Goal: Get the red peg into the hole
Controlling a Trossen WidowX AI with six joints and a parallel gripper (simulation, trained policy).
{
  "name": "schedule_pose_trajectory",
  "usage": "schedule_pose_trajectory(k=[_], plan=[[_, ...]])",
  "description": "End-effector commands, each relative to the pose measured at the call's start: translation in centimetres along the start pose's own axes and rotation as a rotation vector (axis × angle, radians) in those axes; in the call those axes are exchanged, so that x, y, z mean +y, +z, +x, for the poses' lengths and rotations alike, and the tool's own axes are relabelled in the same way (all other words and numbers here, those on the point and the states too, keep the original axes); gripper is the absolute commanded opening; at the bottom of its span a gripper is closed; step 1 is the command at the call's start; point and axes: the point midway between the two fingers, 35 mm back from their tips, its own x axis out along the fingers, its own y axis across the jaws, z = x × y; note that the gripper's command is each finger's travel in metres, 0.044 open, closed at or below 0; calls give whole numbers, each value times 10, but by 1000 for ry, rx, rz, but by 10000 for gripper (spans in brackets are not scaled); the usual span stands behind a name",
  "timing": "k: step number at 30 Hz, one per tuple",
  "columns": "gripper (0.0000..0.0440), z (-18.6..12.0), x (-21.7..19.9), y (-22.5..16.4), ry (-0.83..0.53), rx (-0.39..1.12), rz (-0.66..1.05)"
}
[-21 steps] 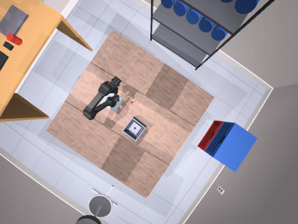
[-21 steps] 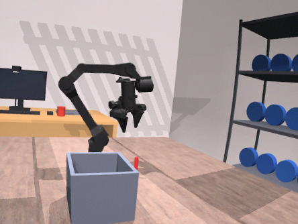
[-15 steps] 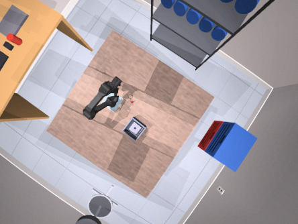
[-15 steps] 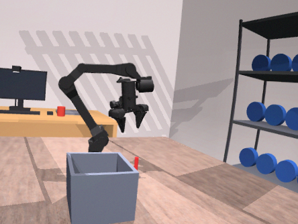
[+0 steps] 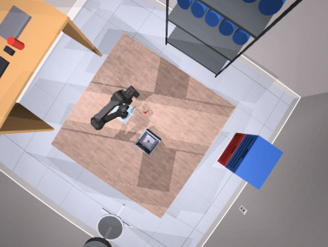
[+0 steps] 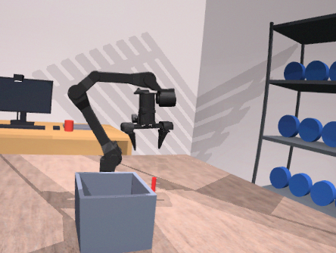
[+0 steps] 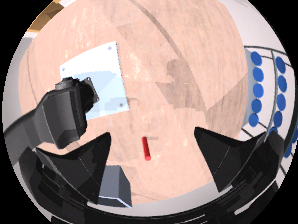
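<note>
One skinny, plain red peg (image 5: pixel 145 112) (image 6: pixel 154 184) (image 7: pixel 146 148), standing upright on the wooden table (image 5: pixel 122 155) (image 6: pixel 227 223) (image 7: pixel 170 125) near the grey-blue box (image 5: pixel 137 142) (image 6: pixel 115 223) (image 7: pixel 116 183), guys. My pincer (image 6: pixel 147 147) (image 7: pixel 153 134) is above it, spread wide with nothing in it.

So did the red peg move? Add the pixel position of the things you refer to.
No, the red peg (image 5: pixel 145 112) (image 6: pixel 154 184) (image 7: pixel 146 149) still stands just behind the open box's (image 5: pixel 142 147) (image 6: pixel 115 223) (image 7: pixel 116 184) right side in the exterior view.
</note>
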Motion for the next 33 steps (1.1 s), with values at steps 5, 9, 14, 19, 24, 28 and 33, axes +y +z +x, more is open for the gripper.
schedule_pose_trajectory(k=[5,9,14,19,24,28,33], plan=[[440,1,0,-8,28,21,238],[440,2,0,-13,37,31,377],[440,2,1,-18,45,44,551],[440,2,1,-23,50,58,724],[440,2,1,-28,52,72,898],[440,3,1,-32,52,82,1038],[440,3,1,-38,51,95,1212]])
